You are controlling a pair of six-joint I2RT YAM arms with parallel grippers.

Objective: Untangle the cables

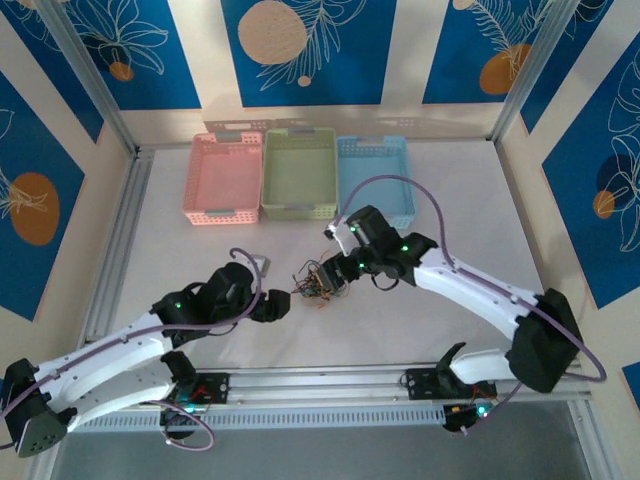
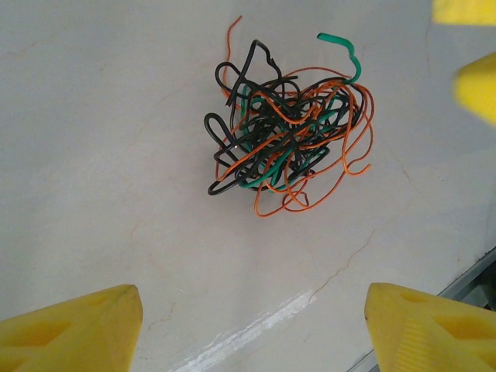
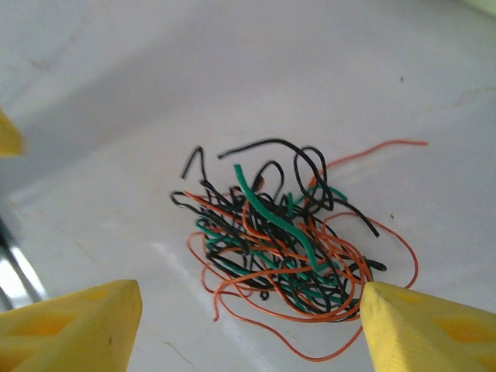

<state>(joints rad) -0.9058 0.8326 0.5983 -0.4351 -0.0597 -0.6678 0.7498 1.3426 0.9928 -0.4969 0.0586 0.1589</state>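
Observation:
The cables lie in one knotted clump of black, orange and green wires on the white table, between the two arms. My left gripper sits just left of the clump. In the left wrist view the cables lie well ahead of my open left gripper, with bare table between its yellow fingers. My right gripper hovers at the clump's right edge. In its wrist view the cables lie just ahead of my open right gripper, and orange loops reach its right fingertip.
A pink basket, a green basket and a blue basket stand in a row at the back of the table. A metal rail runs along the near edge. The right gripper's yellow fingers show in the left wrist view.

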